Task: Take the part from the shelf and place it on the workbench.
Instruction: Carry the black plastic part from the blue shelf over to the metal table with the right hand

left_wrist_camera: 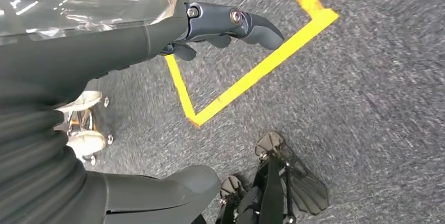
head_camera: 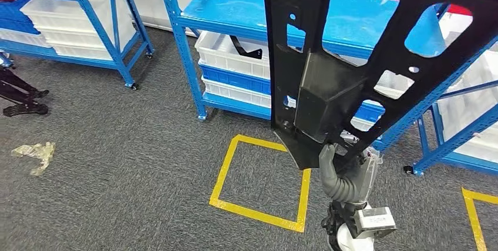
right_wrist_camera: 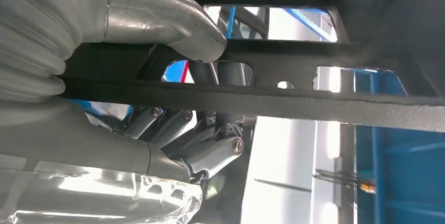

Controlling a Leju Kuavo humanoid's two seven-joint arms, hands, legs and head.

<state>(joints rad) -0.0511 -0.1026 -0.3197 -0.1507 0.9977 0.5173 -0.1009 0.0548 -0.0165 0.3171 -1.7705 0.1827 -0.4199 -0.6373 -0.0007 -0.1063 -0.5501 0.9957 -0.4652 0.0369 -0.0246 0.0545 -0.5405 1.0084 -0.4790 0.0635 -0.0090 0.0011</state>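
The right hand [head_camera: 340, 174] grasps a black part [head_camera: 352, 63], thumb over it, fingers [right_wrist_camera: 210, 150] beneath. The left hand [left_wrist_camera: 105, 77] hangs released, fingers apart.

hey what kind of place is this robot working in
Probably a factory or warehouse parts store. Blue steel shelving holds white bins, yellow tape marks squares on the grey carpet, and the right hand holds a large black part.

yellow tape square [head_camera: 258, 180] on grey carpet [head_camera: 117, 163], crumpled plastic scrap [head_camera: 34, 154] nearby.
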